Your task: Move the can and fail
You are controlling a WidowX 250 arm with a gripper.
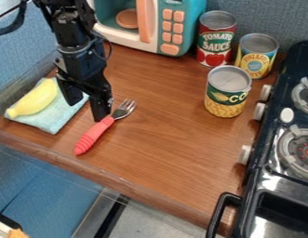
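Blue textured wall (10, 58) backs a brown wooden bench (165, 148), with a black toy stove (263, 169) along the view's right side. From the upper left, the black arm (75, 39) hangs down over the bench's left part, its gripper (86, 110) pointing downward, slightly slanted. The jaws stand apart, with nothing between them.

Three cans stand upright toward the right: a green-and-yellow can (225, 100) in front, a red can (214, 44) behind it, and a yellow-and-blue can (256, 58) behind it to the right. Each has a flat metal top; their contents are hidden. At the back, a toy microwave (126, 42) in white and teal shows a round peach-coloured disc (127, 18) within its front.

All three cans lie well apart from the jaws, across bare wood to the view's right; the green-and-yellow one is near the stove's knobs. Just beside the right-hand jaw, a fork (94, 135) with a red handle lies on the wood; whether they touch, I cannot tell. Behind and left of the jaws, a yellow banana (36, 99) rests on a pale blue cloth (49, 121).
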